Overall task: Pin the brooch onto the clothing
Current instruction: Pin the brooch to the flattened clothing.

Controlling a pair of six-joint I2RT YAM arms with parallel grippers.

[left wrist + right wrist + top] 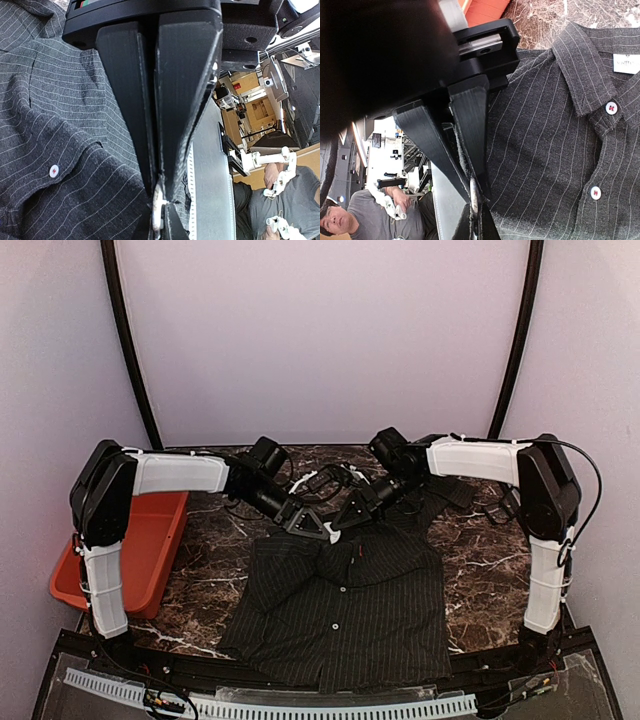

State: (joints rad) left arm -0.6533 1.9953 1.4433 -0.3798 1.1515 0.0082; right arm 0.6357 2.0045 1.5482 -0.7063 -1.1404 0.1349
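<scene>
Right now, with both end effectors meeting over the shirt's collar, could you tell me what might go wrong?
1. The left end effector and right end effector sit tip to tip on a small pale piece, apparently the brooch; opposing pulls could bend or drop it.
2. Fabric of the shirt rides up along the right end effector, so it may get dragged or pinned through a fold.
</scene>
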